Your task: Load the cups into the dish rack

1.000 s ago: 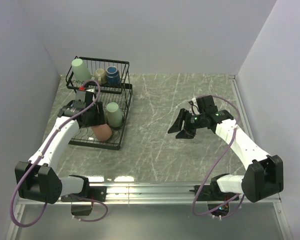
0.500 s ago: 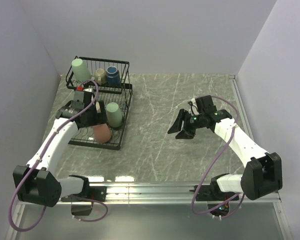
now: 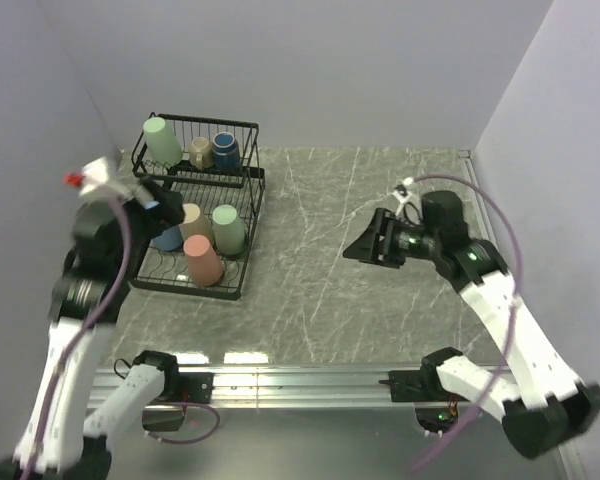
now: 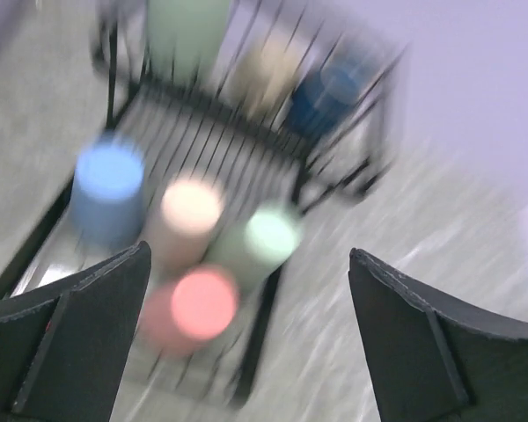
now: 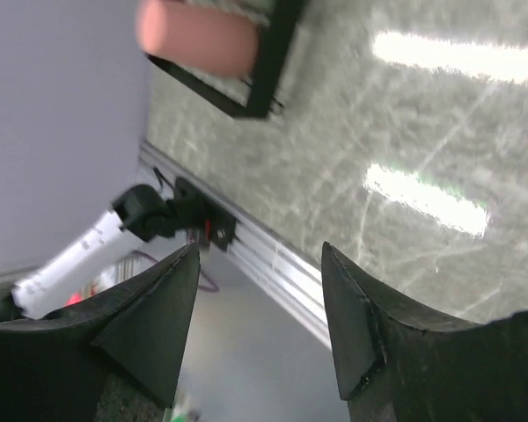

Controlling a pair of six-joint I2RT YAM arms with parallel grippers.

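Note:
The black wire dish rack (image 3: 248,215) stands at the table's left. Its back basket holds a pale green cup (image 3: 163,140), a beige mug (image 3: 200,151) and a dark-blue cup (image 3: 225,150). On the front tier stand a beige cup (image 3: 193,222), a pale green cup (image 3: 228,228), a salmon cup (image 3: 203,263) and a light blue cup (image 3: 167,238), all upside down. My left gripper (image 3: 158,200) hangs open above the tier's left side, holding nothing. The blurred left wrist view looks down on the salmon cup (image 4: 198,303). My right gripper (image 3: 365,248) is open and empty over the table's right half.
The right wrist view shows the rack's near corner (image 5: 268,61), the salmon cup (image 5: 198,35), the metal rail (image 5: 273,264) at the table's front edge and the left arm's base (image 5: 158,215). Grey walls close in the table on three sides.
My left gripper opened, let go of the salmon cup on the front tier and rose up and left. My right arm lifted and turned; its gripper stays open.

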